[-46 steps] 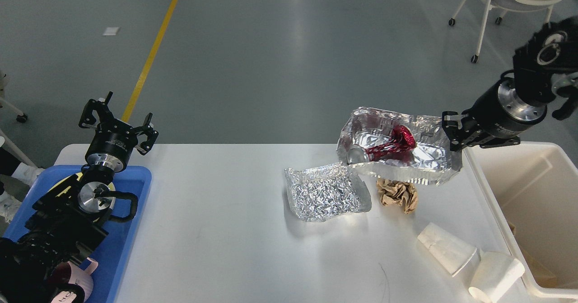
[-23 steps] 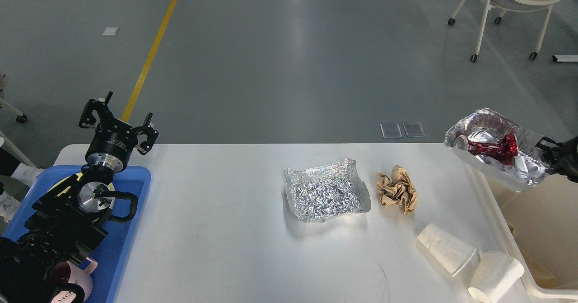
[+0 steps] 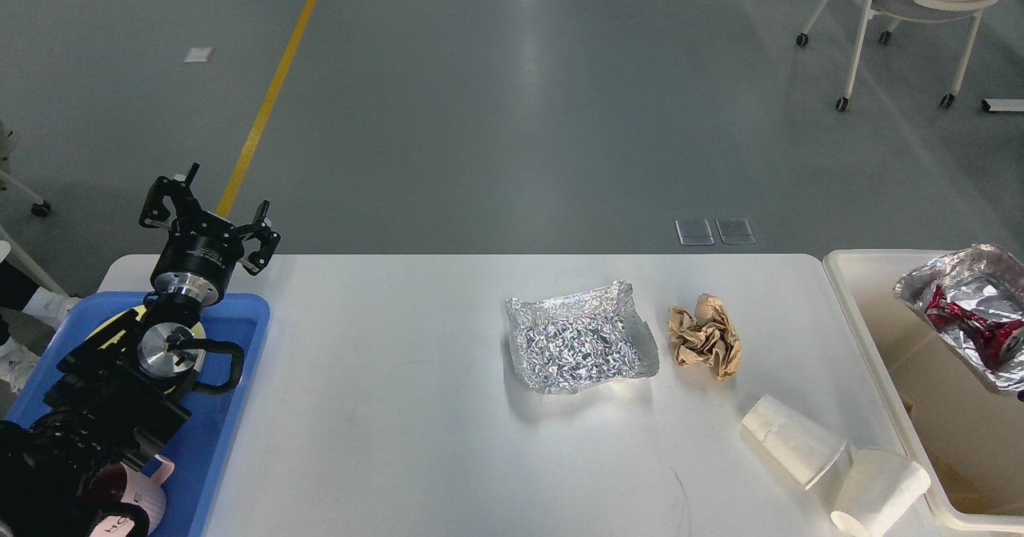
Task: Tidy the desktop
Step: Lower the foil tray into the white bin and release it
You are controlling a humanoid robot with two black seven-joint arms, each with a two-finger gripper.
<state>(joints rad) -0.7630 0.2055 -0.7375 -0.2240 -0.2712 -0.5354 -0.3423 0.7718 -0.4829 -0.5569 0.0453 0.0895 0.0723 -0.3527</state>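
The white desktop [image 3: 400,409] holds a crumpled open foil tray [image 3: 576,345], a ball of brown paper [image 3: 706,335] and two paper cups lying on their sides [image 3: 792,439] [image 3: 880,489]. A second foil tray [image 3: 972,289] with a crushed red can [image 3: 972,325] in it hangs tilted over the cream bin [image 3: 868,345] at the right edge. My right gripper is out of view past that edge. My left gripper [image 3: 212,210] stands open and empty above the far end of the blue tray [image 3: 232,377].
A pink mug [image 3: 132,505] sits in the blue tray under my left arm. A white chair on wheels [image 3: 920,1] stands on the grey floor beyond the table, at the far right. A yellow floor line [image 3: 272,89] runs away at the left.
The foil tray with the red can has travelled right from above the table's middle to over the bin, and the right arm has left the view. The left arm has not moved.
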